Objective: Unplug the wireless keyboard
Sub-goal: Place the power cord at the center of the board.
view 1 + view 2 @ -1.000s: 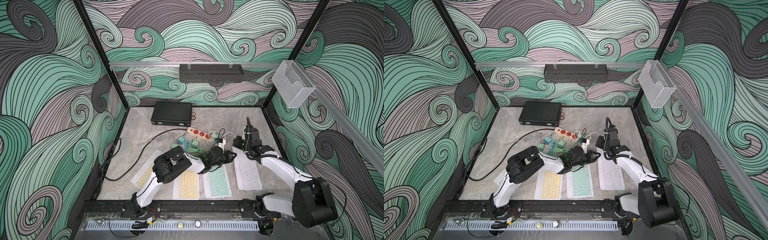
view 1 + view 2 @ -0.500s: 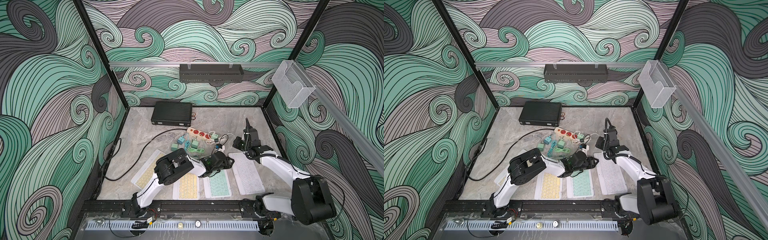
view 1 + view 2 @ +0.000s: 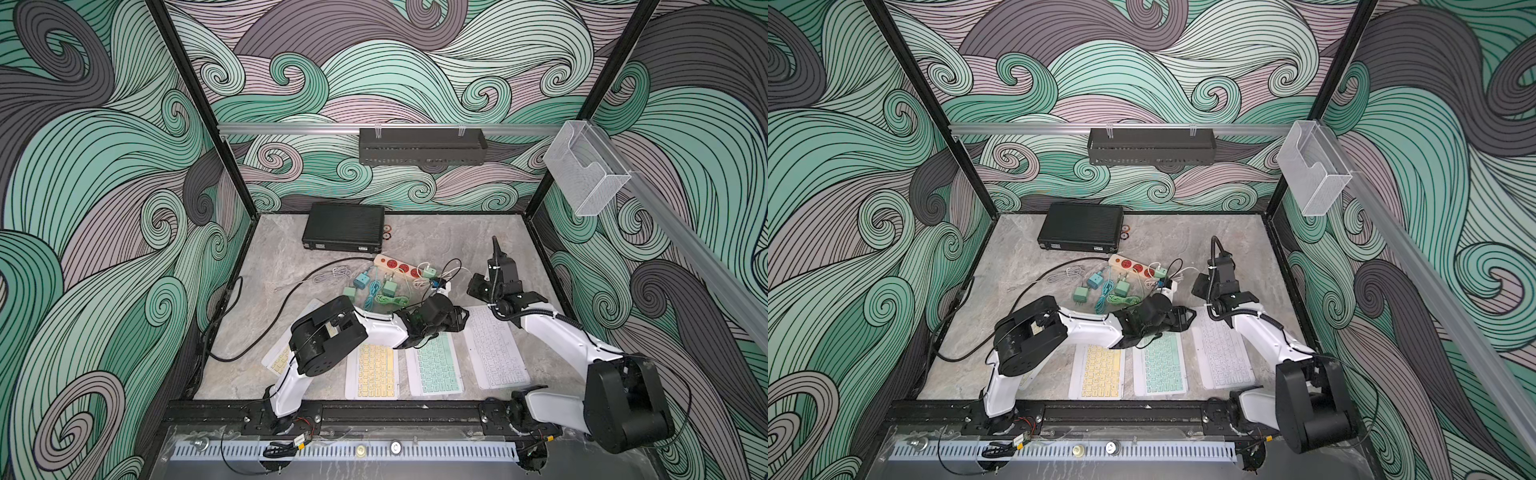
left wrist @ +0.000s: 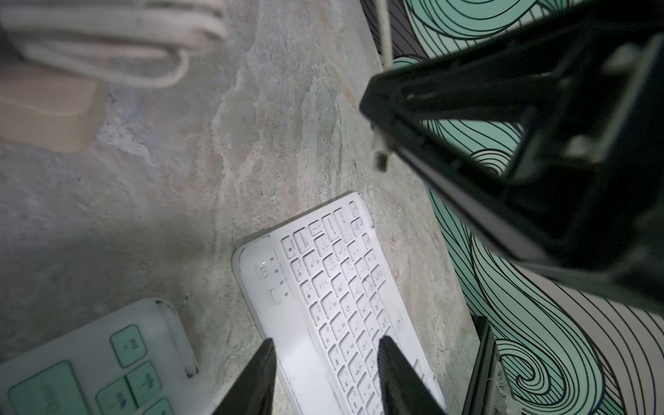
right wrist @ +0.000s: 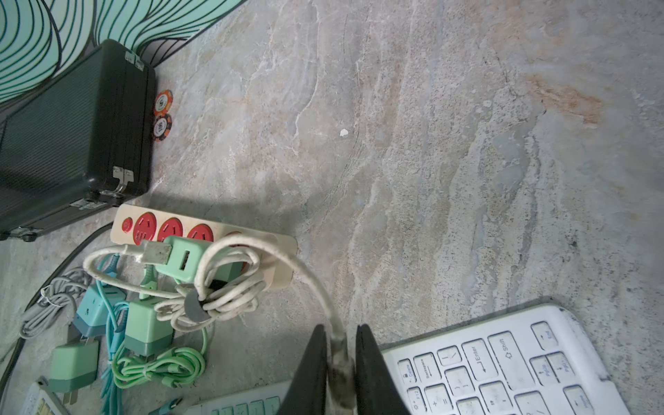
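Right wrist view: the right gripper (image 5: pixel 340 328) had its two black fingers pressed onto the grey plug end of a white cable (image 5: pixel 312 280). The cable looped away to a green charger (image 5: pixel 183 258) seated in the power strip (image 5: pixel 201 230). In the left wrist view, the plug (image 4: pixel 381 158) hung at that gripper's tip, apart from the white keyboard (image 4: pixel 337 294) below it.

Compared with a second before, the left gripper (image 4: pixel 327 341) had opened. Its fingers stood well apart and held nothing, poised over the white keyboard's far end. The keyboard itself lay slightly nearer the front rail than before.

In both top views the white keyboard (image 3: pixel 494 347) lay flat on the stone table (image 3: pixel 291 266), on the robot's right. It was just beside a teal keyboard (image 3: pixel 436 365) and not touching it. Its long axis ran from the front rail toward the back wall, with the far end leaning a little to the left. That far short end pointed toward the power strip. The plain strip along one long edge faced the teal keyboard.
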Action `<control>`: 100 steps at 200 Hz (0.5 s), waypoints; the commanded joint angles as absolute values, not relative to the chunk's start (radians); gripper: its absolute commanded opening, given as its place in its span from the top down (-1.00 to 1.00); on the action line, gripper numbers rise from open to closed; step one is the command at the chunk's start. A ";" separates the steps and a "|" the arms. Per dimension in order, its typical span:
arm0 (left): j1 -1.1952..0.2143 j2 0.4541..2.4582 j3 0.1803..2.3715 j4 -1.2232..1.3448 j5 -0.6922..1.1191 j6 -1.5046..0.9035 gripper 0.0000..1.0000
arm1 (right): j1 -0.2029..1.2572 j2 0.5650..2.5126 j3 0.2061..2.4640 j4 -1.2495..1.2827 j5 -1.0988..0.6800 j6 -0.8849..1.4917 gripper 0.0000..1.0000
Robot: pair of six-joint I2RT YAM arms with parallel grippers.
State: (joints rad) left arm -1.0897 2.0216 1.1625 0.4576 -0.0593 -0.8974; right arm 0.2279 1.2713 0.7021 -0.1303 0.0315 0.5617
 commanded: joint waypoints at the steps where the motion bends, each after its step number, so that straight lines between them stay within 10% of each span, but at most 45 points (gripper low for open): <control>1: -1.094 1.937 1.154 0.375 -0.087 -0.844 0.04 | 0.229 1.243 0.689 -0.133 0.068 0.578 0.59; 100: -1.058 1.494 1.034 0.087 -0.520 -0.440 -0.05 | 0.276 1.214 0.679 -0.123 0.096 0.540 0.26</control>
State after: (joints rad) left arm -1.0874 1.5642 1.0348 0.1997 -0.3073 -0.6357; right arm 0.2390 1.2407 0.6910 -0.1314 0.0536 0.5564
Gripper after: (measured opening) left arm 0.505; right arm 0.366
